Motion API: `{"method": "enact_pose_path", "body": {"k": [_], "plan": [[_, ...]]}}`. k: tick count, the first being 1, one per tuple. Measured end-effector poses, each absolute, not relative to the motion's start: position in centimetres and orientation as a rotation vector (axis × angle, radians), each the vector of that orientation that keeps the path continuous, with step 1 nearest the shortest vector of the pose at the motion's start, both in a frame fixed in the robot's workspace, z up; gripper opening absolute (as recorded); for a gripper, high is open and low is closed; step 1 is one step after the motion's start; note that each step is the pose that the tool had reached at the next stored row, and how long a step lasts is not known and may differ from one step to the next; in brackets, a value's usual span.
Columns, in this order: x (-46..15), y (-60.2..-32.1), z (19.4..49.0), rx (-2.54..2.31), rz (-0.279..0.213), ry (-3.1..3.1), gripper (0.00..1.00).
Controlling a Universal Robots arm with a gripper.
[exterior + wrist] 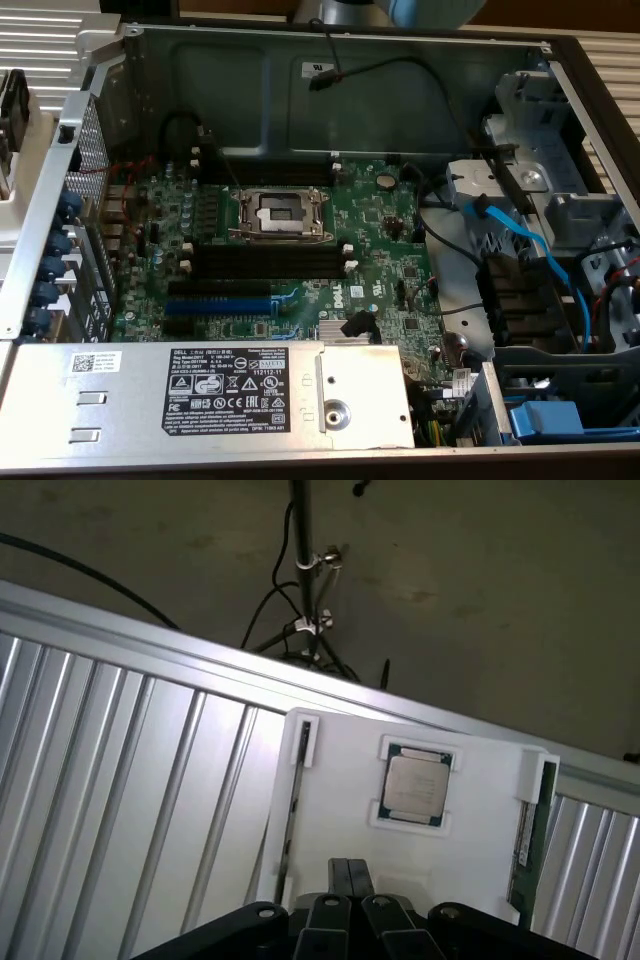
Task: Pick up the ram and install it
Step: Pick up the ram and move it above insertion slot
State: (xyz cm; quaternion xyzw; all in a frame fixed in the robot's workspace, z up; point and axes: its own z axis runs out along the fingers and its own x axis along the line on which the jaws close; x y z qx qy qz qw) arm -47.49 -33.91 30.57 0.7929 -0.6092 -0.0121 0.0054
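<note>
Pincer over the parts tray, memory slots empty

The pincer [350, 875], fingers pressed together and holding nothing, hung above a white tray [470, 830] where the ram [528, 830] stood on edge beside a CPU [413, 788]. A skewed grip could likely tip the strip or knock the CPU.

Ribbed metal table [120, 780], white holder tray [470, 820] on it, open computer case [420, 80]
</note>
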Motion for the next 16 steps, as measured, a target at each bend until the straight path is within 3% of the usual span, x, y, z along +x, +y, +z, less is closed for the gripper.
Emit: {"method": "enact_pose_path", "body": {"k": [16], "plan": [[-47.5, -34.1, 28.5, 2.435, -0.020, -1.987, 0.10]]}}
